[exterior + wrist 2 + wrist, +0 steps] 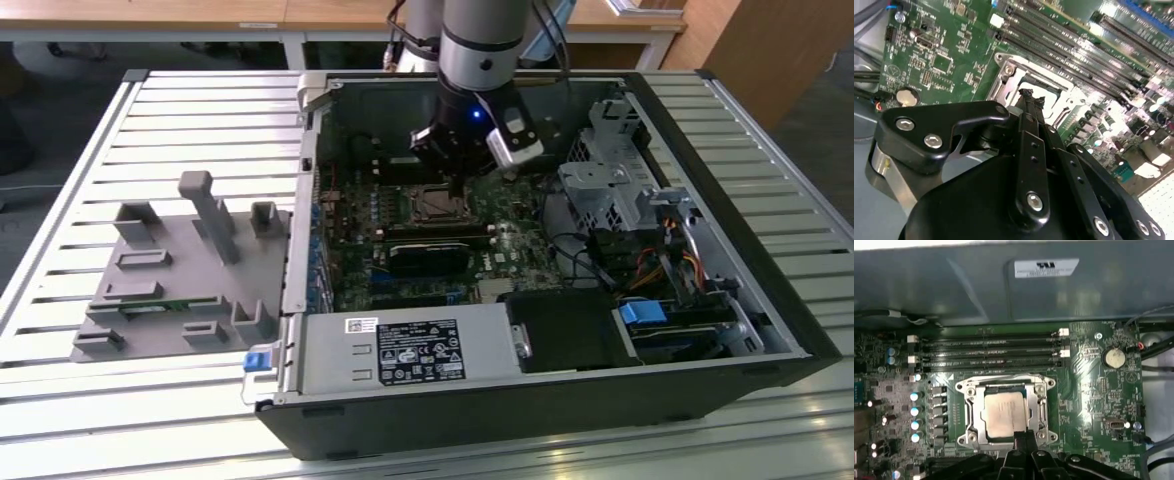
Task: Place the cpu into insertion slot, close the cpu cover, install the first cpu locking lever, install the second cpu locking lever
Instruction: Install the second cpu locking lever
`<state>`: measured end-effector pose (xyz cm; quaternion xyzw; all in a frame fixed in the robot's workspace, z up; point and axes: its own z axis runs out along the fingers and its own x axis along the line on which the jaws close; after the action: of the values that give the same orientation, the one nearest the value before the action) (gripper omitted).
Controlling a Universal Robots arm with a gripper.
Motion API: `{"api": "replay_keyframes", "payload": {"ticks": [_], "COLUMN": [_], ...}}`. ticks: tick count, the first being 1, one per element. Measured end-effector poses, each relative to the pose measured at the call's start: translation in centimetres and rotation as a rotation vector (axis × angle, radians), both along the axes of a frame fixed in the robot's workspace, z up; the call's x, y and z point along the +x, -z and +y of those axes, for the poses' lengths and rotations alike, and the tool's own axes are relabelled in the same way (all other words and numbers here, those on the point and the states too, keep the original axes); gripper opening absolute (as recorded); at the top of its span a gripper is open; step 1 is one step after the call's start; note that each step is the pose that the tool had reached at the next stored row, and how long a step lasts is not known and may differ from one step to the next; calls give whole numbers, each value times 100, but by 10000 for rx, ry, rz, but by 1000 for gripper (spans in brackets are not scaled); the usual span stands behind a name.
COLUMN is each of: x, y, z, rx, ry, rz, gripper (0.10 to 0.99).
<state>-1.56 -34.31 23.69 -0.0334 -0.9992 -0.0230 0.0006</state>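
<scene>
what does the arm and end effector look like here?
Arm: silver-grey tube segments with a black band, dark cables running down beside it, a small blue light at the wrist. End effector: matte black, linked finger bars with silver screw heads, narrow black fingertips; a silver-grey block is mounted beside the wrist.

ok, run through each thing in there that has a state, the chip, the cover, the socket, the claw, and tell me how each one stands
cpu: lying flat in the insertion slot, silver face up.
insertion slot: occupied by the cpu.
cpu cover: down around the cpu, chip showing through its window.
claw: fingers together, tips at the cover's edge beside the cpu.
computer case: lying on its side, side panel off, board exposed.
</scene>
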Motion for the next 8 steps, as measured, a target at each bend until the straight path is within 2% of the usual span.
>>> {"api": "replay_keyframes", "payload": {"ticks": [6,8], "x": [0,-11], "y": [0,1], "z": [-147,-180], "rx": [36,36], "ry": [0,-6], "rz": [1,0], "gripper": [106,106]}}
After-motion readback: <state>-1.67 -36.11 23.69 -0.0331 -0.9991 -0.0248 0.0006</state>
